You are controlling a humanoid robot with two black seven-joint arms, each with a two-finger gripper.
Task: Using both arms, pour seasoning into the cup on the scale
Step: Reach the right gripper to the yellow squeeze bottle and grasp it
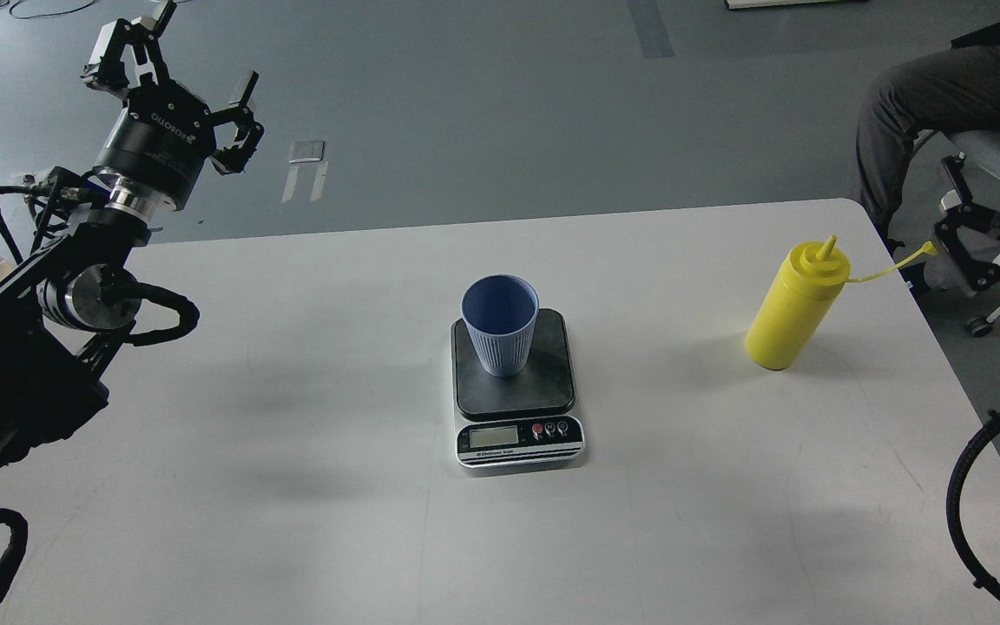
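From the head camera, the pale blue ribbed cup [500, 324] stands upright on the dark platform of the small flat kitchen scale [516, 391], mid-way across the white table [292, 451]. The bright yellow plastic squeeze bottle [793, 305] stands well to the right, its tethered tip hanging off the side. The left gripper [196, 82] hovers high, fingers spread, empty. The right gripper [969, 247] sits at the frame's edge beside the bottle; its fingers seem apart, but I cannot tell for sure.
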